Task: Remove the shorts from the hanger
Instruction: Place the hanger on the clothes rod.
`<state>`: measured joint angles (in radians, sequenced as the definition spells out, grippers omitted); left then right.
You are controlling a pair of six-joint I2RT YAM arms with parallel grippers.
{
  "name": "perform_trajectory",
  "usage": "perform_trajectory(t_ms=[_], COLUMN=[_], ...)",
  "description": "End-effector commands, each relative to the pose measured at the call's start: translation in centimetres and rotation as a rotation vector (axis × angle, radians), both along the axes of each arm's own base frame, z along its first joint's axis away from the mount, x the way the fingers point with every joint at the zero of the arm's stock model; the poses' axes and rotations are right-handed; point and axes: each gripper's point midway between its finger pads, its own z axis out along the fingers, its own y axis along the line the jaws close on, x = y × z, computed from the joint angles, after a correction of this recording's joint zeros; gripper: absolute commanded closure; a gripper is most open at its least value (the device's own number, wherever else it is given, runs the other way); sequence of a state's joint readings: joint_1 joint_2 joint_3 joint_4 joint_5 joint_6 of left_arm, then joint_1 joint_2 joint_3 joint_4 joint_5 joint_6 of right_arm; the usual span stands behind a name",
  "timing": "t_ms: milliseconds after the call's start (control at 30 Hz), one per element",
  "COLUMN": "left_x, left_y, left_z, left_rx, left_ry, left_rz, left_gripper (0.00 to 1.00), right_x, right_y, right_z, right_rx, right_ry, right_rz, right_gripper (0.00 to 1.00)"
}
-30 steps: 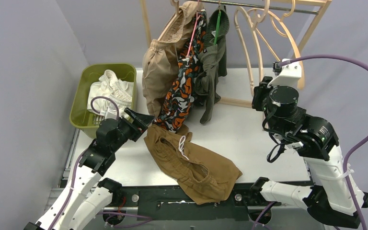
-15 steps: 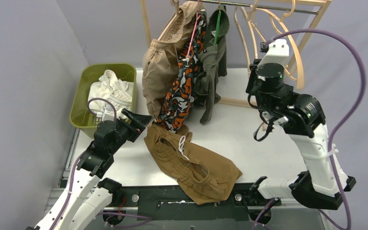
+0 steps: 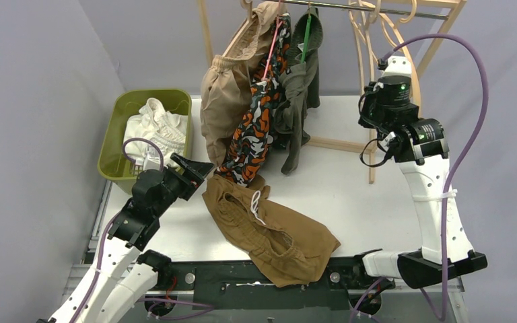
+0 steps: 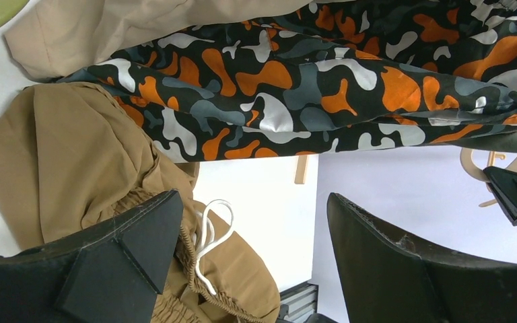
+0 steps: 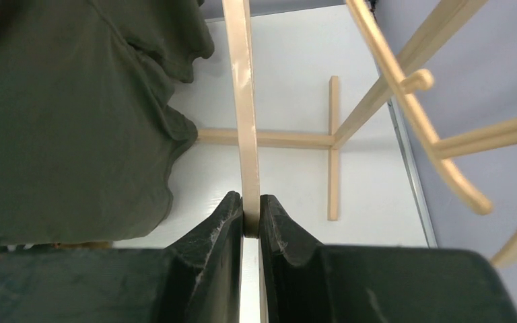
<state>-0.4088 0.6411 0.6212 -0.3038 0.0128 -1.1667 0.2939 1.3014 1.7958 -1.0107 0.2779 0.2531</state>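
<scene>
Right gripper has come down, fingers clamping a bare wooden hanger; left gripper open. We find white shorts, brown shorts off; beige shorts, camouflage shorts, olive shorts hanging.

No lettering, label, brand, number or sign can be read anywhere: not on the orange-black-grey camouflage cloth shorts, the pale wooden hanger, the light wooden clothes rack or the olive-green plastic tub.

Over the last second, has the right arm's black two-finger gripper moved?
Yes. In the top view the right gripper has come down, shut on a wooden hanger.
</scene>
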Motion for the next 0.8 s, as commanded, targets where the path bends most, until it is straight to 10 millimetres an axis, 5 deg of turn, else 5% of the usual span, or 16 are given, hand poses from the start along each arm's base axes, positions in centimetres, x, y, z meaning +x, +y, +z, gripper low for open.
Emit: perform_trajectory(t_ms=[0,333,533,633,767], left_x=[0.0,-0.1,-0.2,-0.1,0.1], left_y=[0.1,0.0,0.0,-0.1,-0.1], left_z=[1.4,1.3,0.9,1.2,1.5], left_rx=[-0.016,-0.017,-0.012,-0.009,0.018], left_ry=[-0.043,-0.042,-0.032,-0.042,-0.047], left_rz=[-0.003,-0.010,-0.011,-0.015,-0.026], left_gripper=[0.21,0.21,0.21,0.21,0.21], right_x=[0.5,2.5,0.1,-1.5,-4.5], right_y=[-1.9,-2.4,-0.5,1.0,2.8], right_z=[0.1,-0.9,1.0,2.0,0.2], right_rx=[0.011,0.050,0.146,0.193,0.266], right_ry=[-0.004,0.028,-0.077,-0.138,-0.145], right_rz=[0.004,0.049,0.129,0.219,0.310], right_gripper=[1.00,0.97,0.71,0.48,0.30])
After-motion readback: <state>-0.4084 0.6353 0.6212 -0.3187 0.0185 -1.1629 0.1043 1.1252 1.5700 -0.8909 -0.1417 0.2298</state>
